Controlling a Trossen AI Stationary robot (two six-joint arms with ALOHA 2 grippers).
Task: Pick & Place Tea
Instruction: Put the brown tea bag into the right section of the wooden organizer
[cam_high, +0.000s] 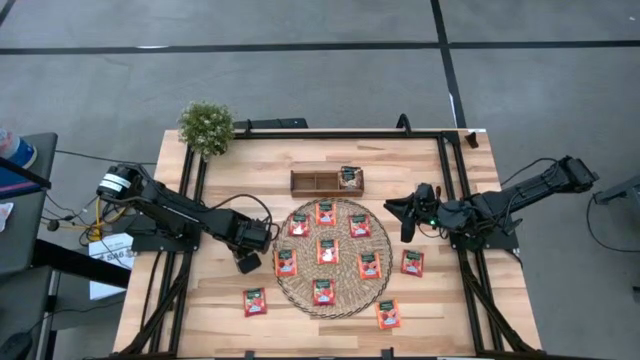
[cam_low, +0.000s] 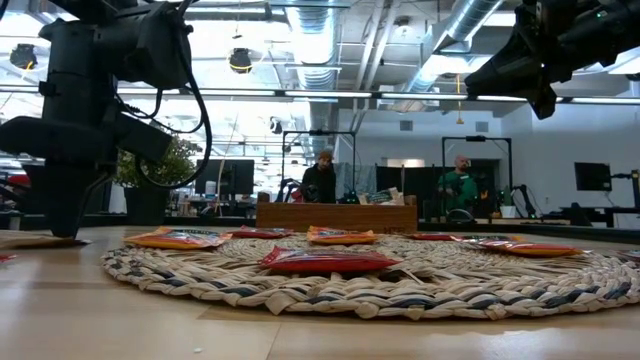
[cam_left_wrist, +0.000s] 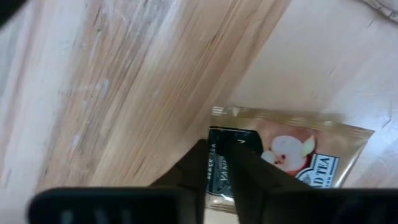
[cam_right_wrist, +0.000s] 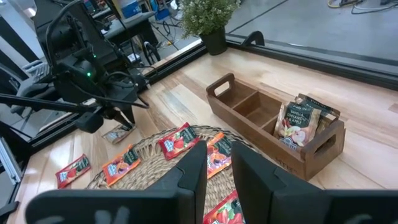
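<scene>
The left gripper (cam_high: 248, 262) is down on the pale wooden slatted table (cam_high: 210, 320), just left of the large round woven mat (cam_high: 348, 292). In its wrist view its dark fingers (cam_left_wrist: 239, 171) are drawn narrow over the dark-banded edge of a gold-tan tea sachet printed with an apple (cam_left_wrist: 292, 149). The sachet lies flat on the boards, so this looks like a pinch just taken at one edge, the only part a two-finger grip can get under on so thin a packet. The right gripper (cam_high: 404, 218) hangs in the air over the mat's right rim, its fingers a little apart with nothing between them. It is probably parked there to stay clear while the left arm works. The red-orange square sachets with dark green bands (cam_high: 328, 250) are spread over the middle of the mat, with a few more on the bare wood at lower left and lower right. Above the mat sits the small brown wooden compartment tray (cam_right_wrist: 255, 134), and some gold-tan apple sachets (cam_right_wrist: 298, 121) already stand in its right compartment, which I take to be the destination. A small green potted plant (cam_high: 206, 126) marks the table's upper left corner. Grey concrete floor (cam_high: 300, 80) surrounds the table, and the low view shows an open workshop with ceiling ducts and two seated people (cam_low: 322, 172) far behind.
</scene>
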